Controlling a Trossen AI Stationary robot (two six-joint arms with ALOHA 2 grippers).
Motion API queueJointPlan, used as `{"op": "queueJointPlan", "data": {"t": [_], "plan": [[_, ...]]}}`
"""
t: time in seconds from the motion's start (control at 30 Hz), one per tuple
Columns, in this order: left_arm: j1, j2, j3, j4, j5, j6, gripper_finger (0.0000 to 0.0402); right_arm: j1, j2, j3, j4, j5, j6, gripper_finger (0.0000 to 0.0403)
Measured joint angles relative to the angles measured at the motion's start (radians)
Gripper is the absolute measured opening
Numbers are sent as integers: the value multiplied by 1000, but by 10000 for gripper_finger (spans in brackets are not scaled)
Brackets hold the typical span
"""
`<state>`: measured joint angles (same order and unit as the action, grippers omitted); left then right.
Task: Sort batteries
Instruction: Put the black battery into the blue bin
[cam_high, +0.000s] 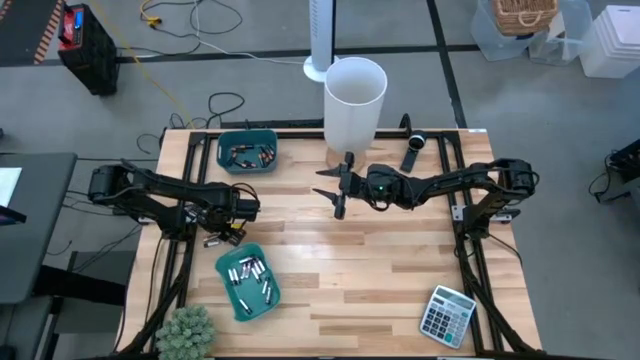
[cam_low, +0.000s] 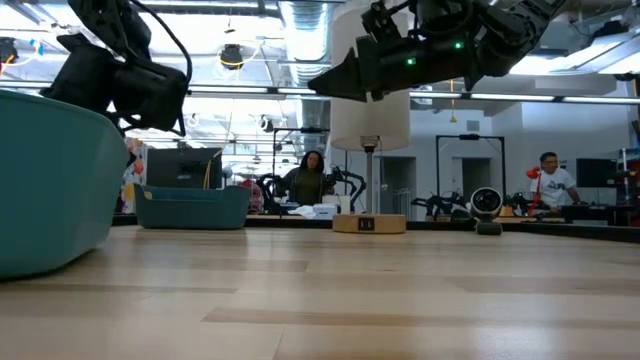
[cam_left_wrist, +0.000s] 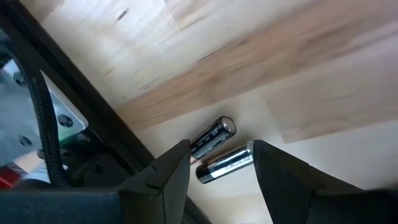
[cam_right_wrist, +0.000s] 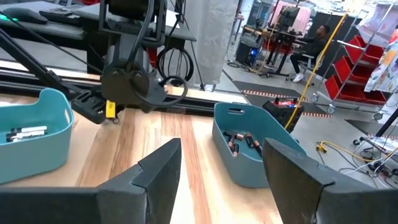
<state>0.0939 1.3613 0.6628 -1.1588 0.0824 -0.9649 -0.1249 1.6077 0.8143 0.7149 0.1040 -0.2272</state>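
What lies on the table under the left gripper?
Under the open left gripper, two batteries lie side by side on the wooden table, near its left edge. One is dark, one silvery. Whether more lie beneath the fingers is hidden.

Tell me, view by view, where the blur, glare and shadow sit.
High view: even light, no glare; the batteries look tiny. Low view: bright ceiling lights backlight both arms into silhouettes; the near bin is soft. Left wrist view: the wood is smeared, yet two batteries by the left hand stay fairly sharp. Right wrist view: the right hand's near fingers are dark and soft; the bins are clearer.
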Motion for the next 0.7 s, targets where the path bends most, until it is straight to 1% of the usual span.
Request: {"op": "queueJointPlan", "data": {"t": [0.3,0.47,0.57,0.7], "plan": [[-12,0,0,26,-27,-203,169,0,0,0,-27,0,-3,239],[-46,0,0,31,-46,-304,169,3,0,0,-40,0,-10,239],[-69,0,0,31,-62,-334,169,7,0,0,-40,0,-15,239],[-97,0,0,30,-58,-291,169,10,0,0,-41,0,-19,239]]}}
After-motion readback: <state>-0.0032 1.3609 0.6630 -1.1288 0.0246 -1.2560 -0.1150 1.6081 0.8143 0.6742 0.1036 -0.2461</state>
